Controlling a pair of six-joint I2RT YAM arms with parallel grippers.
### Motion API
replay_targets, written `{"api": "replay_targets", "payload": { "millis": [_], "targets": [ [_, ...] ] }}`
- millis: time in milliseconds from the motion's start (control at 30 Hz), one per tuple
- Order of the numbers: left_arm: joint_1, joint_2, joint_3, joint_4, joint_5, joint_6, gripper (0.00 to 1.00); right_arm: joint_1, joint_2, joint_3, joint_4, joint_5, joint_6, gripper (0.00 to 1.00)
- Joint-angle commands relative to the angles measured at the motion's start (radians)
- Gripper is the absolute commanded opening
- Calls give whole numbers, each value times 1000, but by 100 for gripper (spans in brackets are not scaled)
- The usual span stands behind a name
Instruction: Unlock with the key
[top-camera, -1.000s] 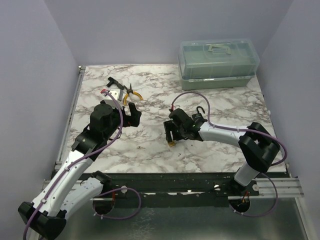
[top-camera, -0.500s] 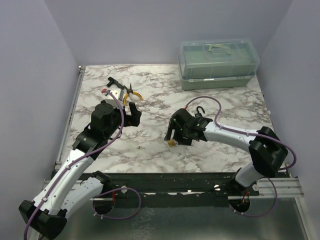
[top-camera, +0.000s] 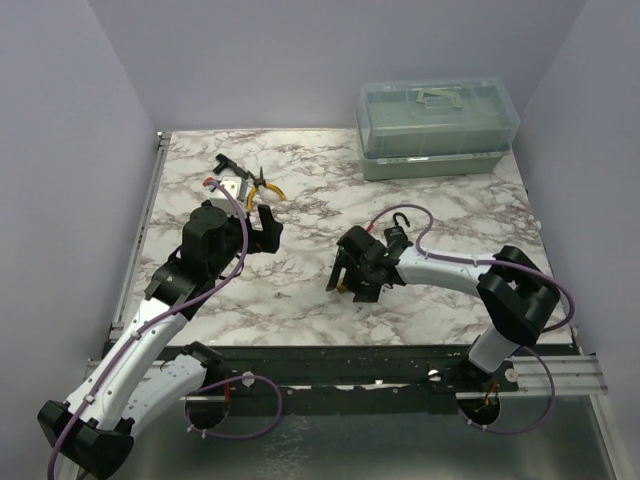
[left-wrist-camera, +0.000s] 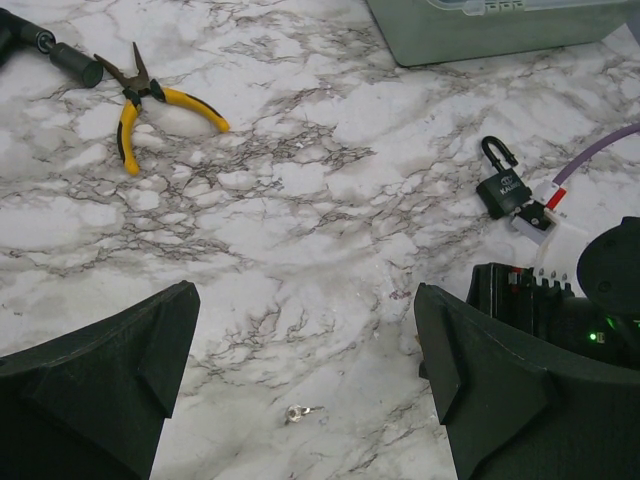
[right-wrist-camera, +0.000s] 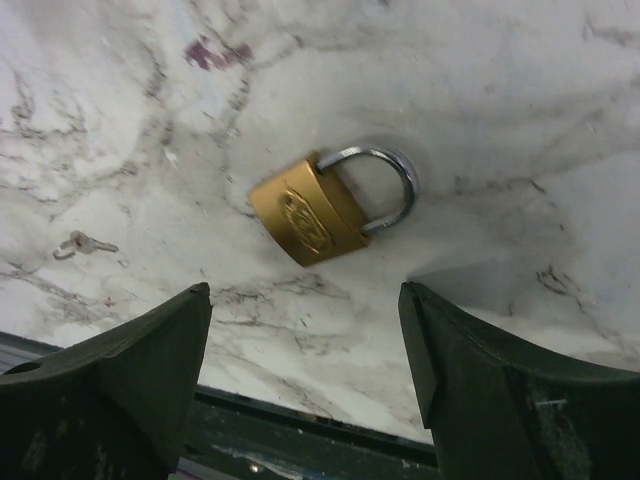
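The key (left-wrist-camera: 300, 411) is a tiny silver piece lying flat on the marble, below and between my left gripper's open fingers; it also shows at the left of the right wrist view (right-wrist-camera: 80, 243). A small brass padlock (right-wrist-camera: 315, 215) with its steel shackle shut lies on the marble just ahead of my right gripper (right-wrist-camera: 305, 295), which is open and empty right above it. In the top view the padlock (top-camera: 341, 290) peeks out under the right gripper (top-camera: 348, 278). My left gripper (top-camera: 262, 228) is open and empty, hovering above the table (top-camera: 300, 190).
A black padlock (left-wrist-camera: 503, 185) lies beside the right arm's cable. Yellow-handled pliers (left-wrist-camera: 150, 100) and black bits (top-camera: 225, 165) lie at the far left. A green lidded toolbox (top-camera: 438, 128) stands at the back right. The table's dark near edge (right-wrist-camera: 300, 420) is close in front of the brass padlock.
My right gripper has shifted slightly towards the near edge and settled over the brass padlock. The left arm has not moved.
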Motion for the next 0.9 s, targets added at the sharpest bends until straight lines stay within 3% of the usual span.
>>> {"api": "replay_targets", "payload": {
  "millis": [0, 400, 867],
  "targets": [
    [5, 0, 4, -14, -17, 8, 96, 4, 66, 41, -1, 70, -21, 82],
    [5, 8, 4, -14, -17, 7, 97, 2, 106, 131, -67, 258, -124, 81],
    [6, 11, 4, -17, -24, 9, 97, 2, 156, 184, 80, 183, -250, 77]
  ]
}}
